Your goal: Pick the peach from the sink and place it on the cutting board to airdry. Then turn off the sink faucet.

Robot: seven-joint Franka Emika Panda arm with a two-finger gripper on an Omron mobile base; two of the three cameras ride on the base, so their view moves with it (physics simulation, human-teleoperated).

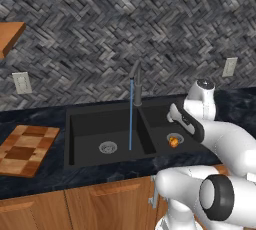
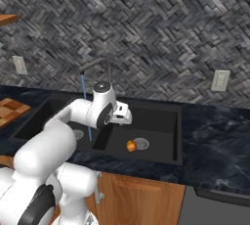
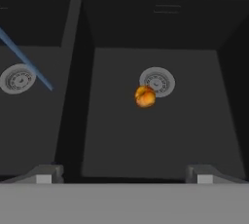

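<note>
Two basins in the sink: peach sits on floor of rt one, touching drain's near edge. Gripper hovers above w/ jaws spread wide, prob. lining up a grasp. Faucet running into left basin; cutting board bare at worktop's left end.

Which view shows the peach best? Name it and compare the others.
The hand view: the peach sits near centre, unobstructed, beside the right basin's drain. The right base view shows it small by the drain. The left base view shows it small, close beside the arm.
</note>
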